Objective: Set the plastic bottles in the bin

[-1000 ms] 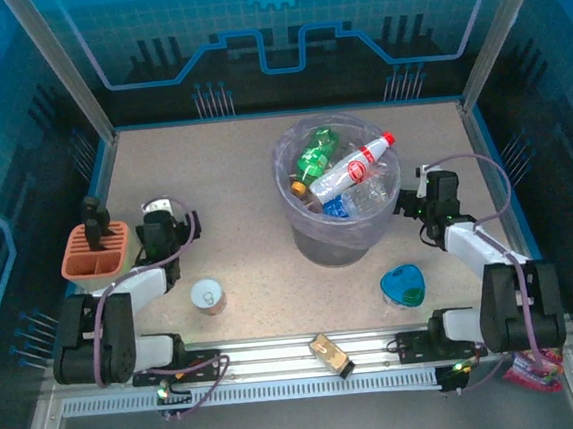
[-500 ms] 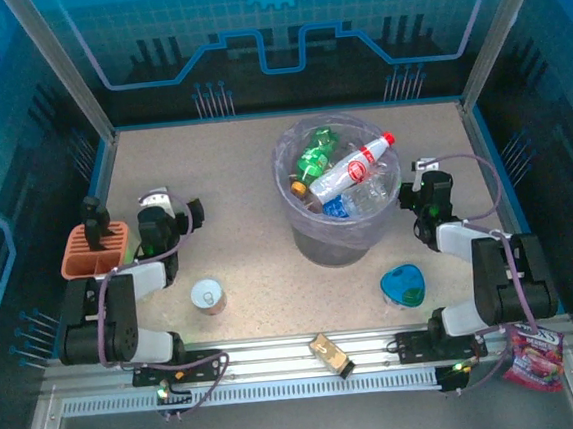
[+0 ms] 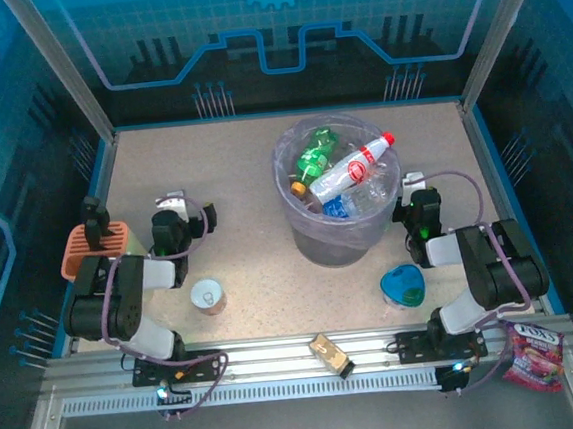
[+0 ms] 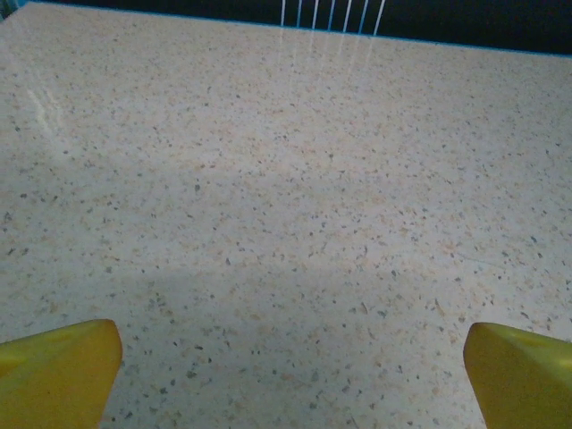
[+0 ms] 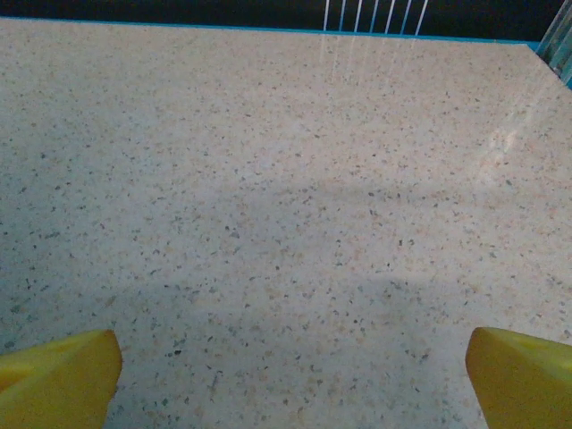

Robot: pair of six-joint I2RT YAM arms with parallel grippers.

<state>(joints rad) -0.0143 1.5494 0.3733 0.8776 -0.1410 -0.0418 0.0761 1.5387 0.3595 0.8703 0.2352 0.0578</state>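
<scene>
Bottles (image 3: 355, 173) lie in bin (image 3: 319, 244); L tool (image 4: 290, 338) & R tool (image 5: 293, 344) spread apart, empty, low over table (image 3: 222, 170). Task likely complete.

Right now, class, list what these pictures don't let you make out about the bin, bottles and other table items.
- Top view: how many plastic bottles lie in the bin; upper ones and its cloudy wall hide any beneath.
- Top view: the orange basket, near edge covered by the left arm.
- Top view: print on the tin can, too small.
- Left wrist view: the left gripper, fingers cut off by the bottom edge.
</scene>
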